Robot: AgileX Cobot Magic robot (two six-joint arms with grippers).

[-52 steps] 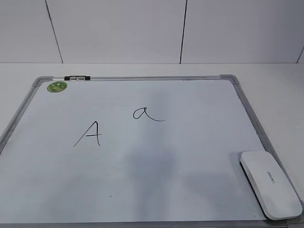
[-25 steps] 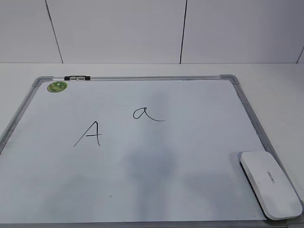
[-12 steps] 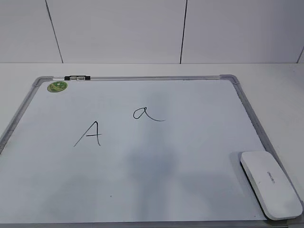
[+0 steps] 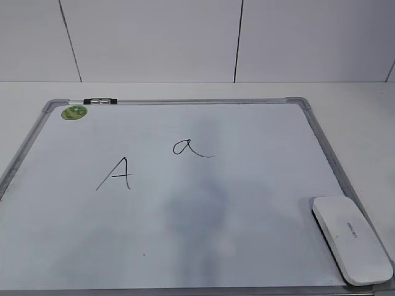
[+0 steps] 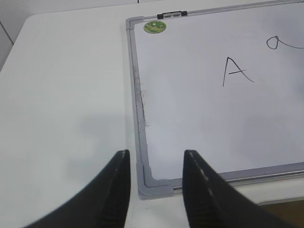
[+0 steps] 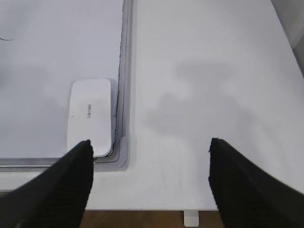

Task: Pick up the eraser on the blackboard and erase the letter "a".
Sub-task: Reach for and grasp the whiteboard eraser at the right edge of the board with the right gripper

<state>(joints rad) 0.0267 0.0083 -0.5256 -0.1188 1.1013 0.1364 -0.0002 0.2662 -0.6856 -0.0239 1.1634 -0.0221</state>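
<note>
Eraser (image 6: 90, 118) lies flat on the blackboard (image 6: 57, 57), tucked into that board's near corner on the right arm's side, its long edge running just beside the grey frame. In the right wrist view it sits ahead of the right arm's jaws (image 6: 149, 149) and off to their left, its near end just beside the left black finger (image 6: 66, 185); those jaws are spread wide and released, with bare white desk (image 6: 204, 71) between them and nothing held. In the exterior view the eraser (image 4: 352, 238) shows grey lettering on its white top, and neither arm appears there. The letter "a" (image 4: 190, 148) is written in thin black line near the middle of the blackboard (image 4: 247, 203), well apart from the eraser, with a larger capital "A" (image 4: 117, 174) just to its lower left. A round green sticker (image 4: 74, 112) and a small black-and-white marker (image 4: 100, 100) sit at the far left corner. The left arm's jaws (image 5: 154, 159) are also parted and released, holding nothing, poised over the board's near left corner so that the frame corner (image 5: 154, 183) lies between the fingertips; the capital "A" (image 5: 236, 71) is well ahead and to their right.
</note>
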